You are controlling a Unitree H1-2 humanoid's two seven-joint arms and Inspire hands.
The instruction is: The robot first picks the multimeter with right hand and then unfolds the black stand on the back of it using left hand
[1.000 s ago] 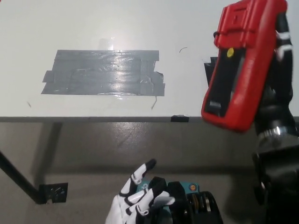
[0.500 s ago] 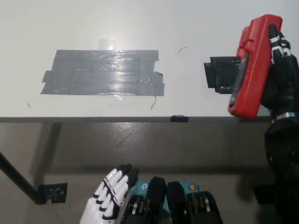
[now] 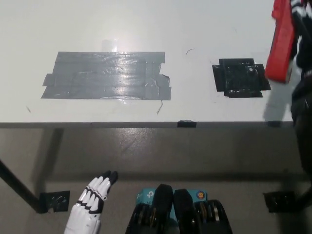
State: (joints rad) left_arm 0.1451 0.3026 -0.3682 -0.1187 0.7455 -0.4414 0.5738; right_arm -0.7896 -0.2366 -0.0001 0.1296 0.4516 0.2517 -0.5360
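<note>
The red multimeter [image 3: 282, 41] is held edge-on at the far right, above the white table [image 3: 146, 29], just right of a black tape square [image 3: 240, 77]. My black right hand [image 3: 301, 19] is shut on it from the right side, partly cut off by the picture edge. The black stand on its back is not visible from this angle. My white left hand [image 3: 92, 202] hangs low at the bottom left, below the table's front edge, fingers straight and holding nothing.
A large patch of grey tape [image 3: 107, 75] covers the table's left middle. The table's front edge [image 3: 146, 124] runs across the picture, with a small black tape tab [image 3: 186, 124] on it. A black table leg [image 3: 19, 187] stands at lower left.
My right hand has carried the multimeter down and to the right, turning it edge-on and uncovering the black tape square. My left hand has dropped lower and moved left.
</note>
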